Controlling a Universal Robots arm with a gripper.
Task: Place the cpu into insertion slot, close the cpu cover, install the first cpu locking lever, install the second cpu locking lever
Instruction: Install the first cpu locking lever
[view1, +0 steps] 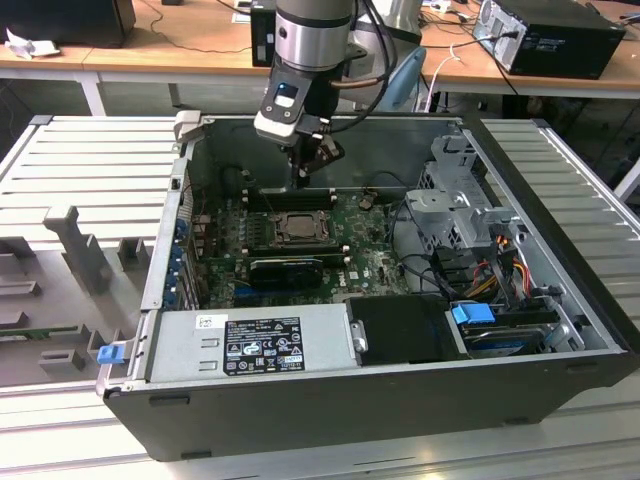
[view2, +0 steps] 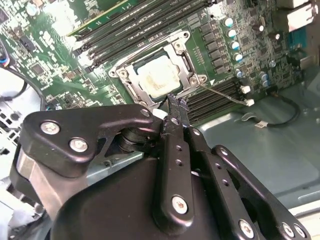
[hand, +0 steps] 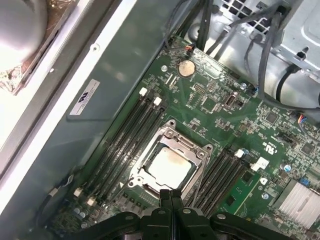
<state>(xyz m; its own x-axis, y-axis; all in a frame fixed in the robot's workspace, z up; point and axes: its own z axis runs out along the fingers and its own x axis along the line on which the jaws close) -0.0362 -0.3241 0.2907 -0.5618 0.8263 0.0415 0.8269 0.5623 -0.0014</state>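
Black gripper linkages fill the foreground in both wrist views; the gripper (view2: 175, 104) points its tip down at the socket's edge, just beside the frame.

1. The cpu (hand: 170, 166) lies flat in the insertion slot (hand: 136, 176), pale face up, square with the rim.
2. The cpu cover (hand: 190, 142) lies down over the chip. Its window leaves the metal face bare, and the frame bears on the chip's edges to keep it seated.
3. A thin metal rod (view2: 222, 93) runs out from one corner of the socket across the black memory slots (hand: 125, 135). It is judged to be a locking lever not yet latched, which fits the tip's place at that side.
4. Socket and memory slots sit on the green motherboard (hand: 220, 115), which lies flat in the open computer case (view1: 400, 390), so the arm reaches in from above.
5. Placing and covering look complete; the lever work looks unfinished.

Gripper state: in the first wrist view the two fingers meet with no visible gap. Nothing is held between them. Whether the tip touches the socket frame cannot be told
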